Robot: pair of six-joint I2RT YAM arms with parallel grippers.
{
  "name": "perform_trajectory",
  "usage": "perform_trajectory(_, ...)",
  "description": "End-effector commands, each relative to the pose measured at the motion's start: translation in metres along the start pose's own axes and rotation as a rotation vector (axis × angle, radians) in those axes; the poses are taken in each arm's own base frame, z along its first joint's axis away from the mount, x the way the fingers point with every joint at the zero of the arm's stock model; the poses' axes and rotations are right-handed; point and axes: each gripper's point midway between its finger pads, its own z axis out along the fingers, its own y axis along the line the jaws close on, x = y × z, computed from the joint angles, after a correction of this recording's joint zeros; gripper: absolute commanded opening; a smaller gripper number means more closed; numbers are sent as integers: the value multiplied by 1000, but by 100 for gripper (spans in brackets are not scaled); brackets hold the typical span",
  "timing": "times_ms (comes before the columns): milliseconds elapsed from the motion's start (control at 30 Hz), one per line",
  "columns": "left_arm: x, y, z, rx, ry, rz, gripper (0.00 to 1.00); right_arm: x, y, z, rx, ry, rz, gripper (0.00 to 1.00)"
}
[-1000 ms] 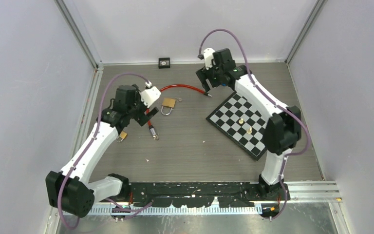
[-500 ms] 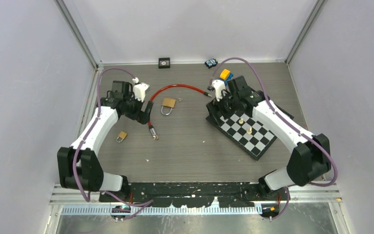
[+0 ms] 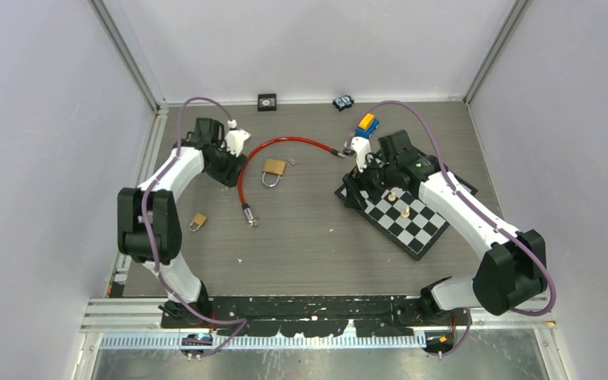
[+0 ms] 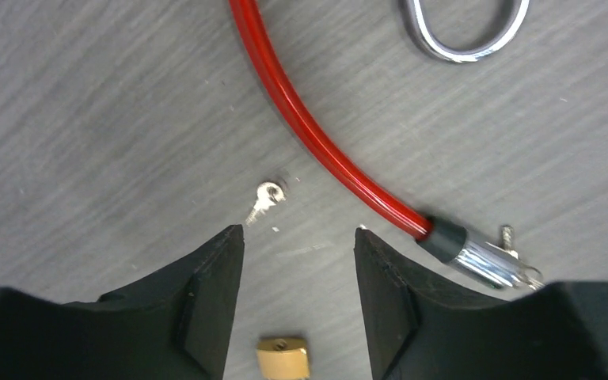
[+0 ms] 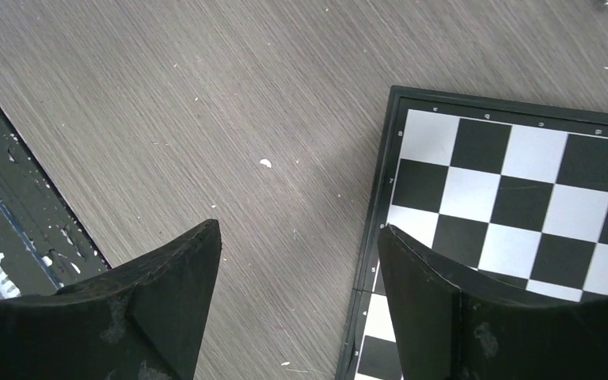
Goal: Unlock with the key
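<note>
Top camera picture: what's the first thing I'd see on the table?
The bright red cable jumps out, curving past a brass padlock on the far side of the table, left of the middle. Next is the black-and-white chessboard on the right, with two small pieces on it.

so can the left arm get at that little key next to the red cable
Probably yes. The key lies uncovered just ahead of the left gripper, whose jaws stand apart and empty. The red cable runs close beside the key but does not cover it.
</note>
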Motion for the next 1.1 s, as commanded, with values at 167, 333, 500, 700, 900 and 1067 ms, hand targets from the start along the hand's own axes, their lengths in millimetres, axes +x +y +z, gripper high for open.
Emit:
perform_trajectory(167, -2, 23, 27, 35, 100, 202, 56, 3, 2, 10, -48, 16, -17, 75)
perform_trajectory(333, 6, 27, 39, 37, 133, 226, 58, 5, 2, 11, -55, 25, -15, 74)
perform_trajectory(500, 10, 29, 51, 41, 146, 235, 50, 6, 3, 12, -61, 32, -14, 74)
perform_trajectory(700, 11, 27, 55, 53, 150, 232, 34, 8, 2, 13, -65, 48, -6, 74)
perform_trajectory(900, 20, 23, 56, 65, 158, 227, 19, 11, 2, 15, -74, 64, 1, 73)
perform_trajectory(1067, 21, 19, 51, 61, 141, 211, 5, 11, 3, 16, -79, 73, 8, 73)
